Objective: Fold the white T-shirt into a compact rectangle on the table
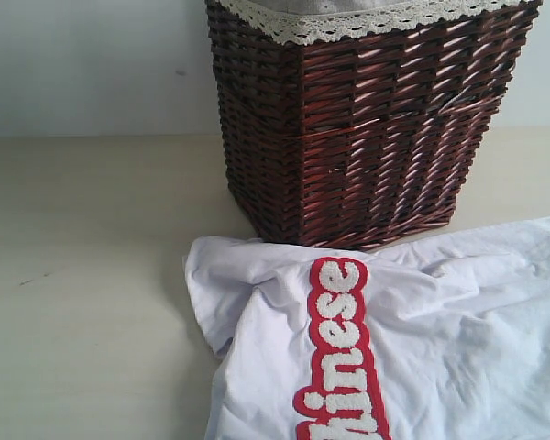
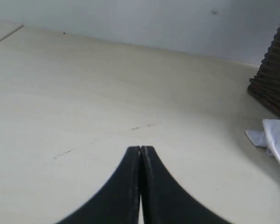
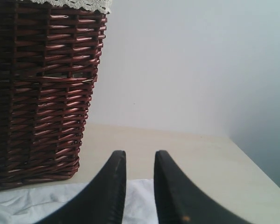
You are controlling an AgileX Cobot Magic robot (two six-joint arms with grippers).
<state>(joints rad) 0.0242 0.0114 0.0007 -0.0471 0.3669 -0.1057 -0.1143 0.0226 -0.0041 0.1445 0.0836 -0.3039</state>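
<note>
The white T-shirt lies crumpled on the table in front of the basket, its red band of white letters running toward the near edge. Neither gripper shows in the exterior view. In the left wrist view my left gripper is shut with nothing in it, over bare table; a corner of the T-shirt lies off to one side. My right gripper stands partly open well above the T-shirt's edge, and white cloth shows through the gap between its fingers.
A tall dark brown wicker basket with a lace-trimmed liner stands right behind the shirt, close to the right gripper and at the edge of the left wrist view. A pale wall rises behind the table. The table's corner falls away beyond the right gripper.
</note>
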